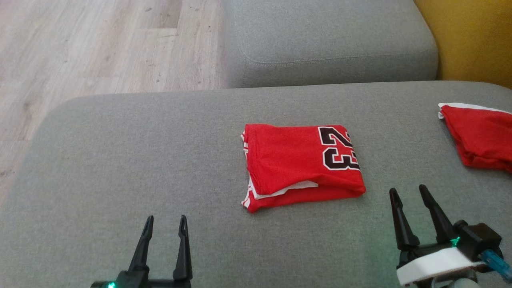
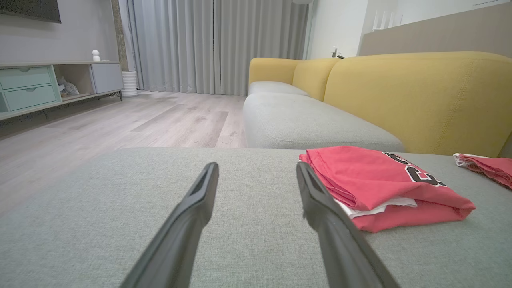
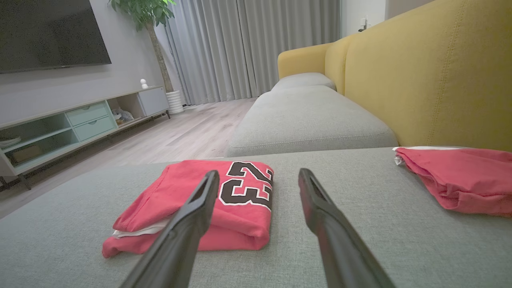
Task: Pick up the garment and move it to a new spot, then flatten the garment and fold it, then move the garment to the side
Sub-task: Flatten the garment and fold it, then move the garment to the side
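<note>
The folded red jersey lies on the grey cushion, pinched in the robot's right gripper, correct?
Not pinched: the folded red jersey does lie on the grey cushion, but the right gripper is open and apart from it, as the head view shows.

You have the folded garment (image 1: 300, 166) lying on the near seat cushion (image 1: 120, 160), about at its middle. A second garment (image 1: 480, 138) lies on the same cushion to the right, well apart from the first and near the backrest (image 1: 472, 36). Behind the near cushion sits a further cushion (image 1: 328, 40), with the backrest along its right side too. The floor (image 1: 100, 44) lies to the left of both cushions. Your left gripper (image 1: 166, 218) is over the near cushion, before the folded garment and to its left; your right gripper (image 1: 408, 189) is before it and to its right, nearer to it. Across the floor, a cabinet (image 2: 48, 86) stands at the left and curtains (image 2: 216, 44) hang behind.
</note>
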